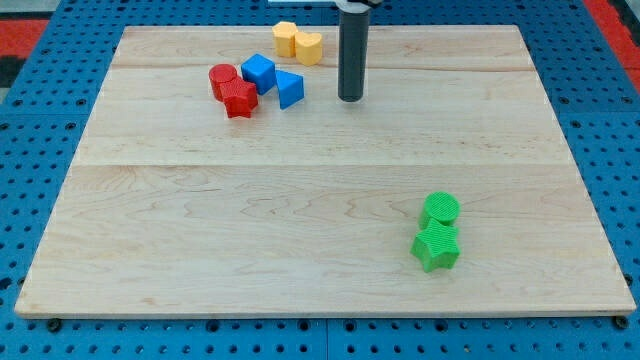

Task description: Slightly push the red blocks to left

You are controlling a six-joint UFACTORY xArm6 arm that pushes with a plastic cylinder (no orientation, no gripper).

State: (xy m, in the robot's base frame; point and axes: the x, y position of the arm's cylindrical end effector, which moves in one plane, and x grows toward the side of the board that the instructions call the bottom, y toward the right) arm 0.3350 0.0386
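Nearest the camera, toward the bench's bottom right corner, a green star-shaped block [435,248] sits on the wooden table top [300,230]. A green cylinder [440,210] touches it on the far side; the pair stands well apart from everything else. Mid-board is bare wood with two seams running across. Farther up, in the top half and left of centre, lies a tight cluster. A red star-shaped block [240,100] is there, with a red cylinder [223,79] touching it on the upper left. A blue cube [258,72] sits just beside the reds on their right, and a blue triangular block [289,89] lies just right of that. The dark rod comes down from the top edge, upright, and its tip [350,99] rests on the board right of the blue triangular block, apart from it, with both blues between the tip and the reds. The rod is a plain single piece with no jaws, so no opening or closing applies, and it touches no block. Farthest off, near the top edge and just left of the rod, two yellow blocks touch: a yellow hexagonal block [286,37] and a yellow block [308,47] whose shape is unclear.
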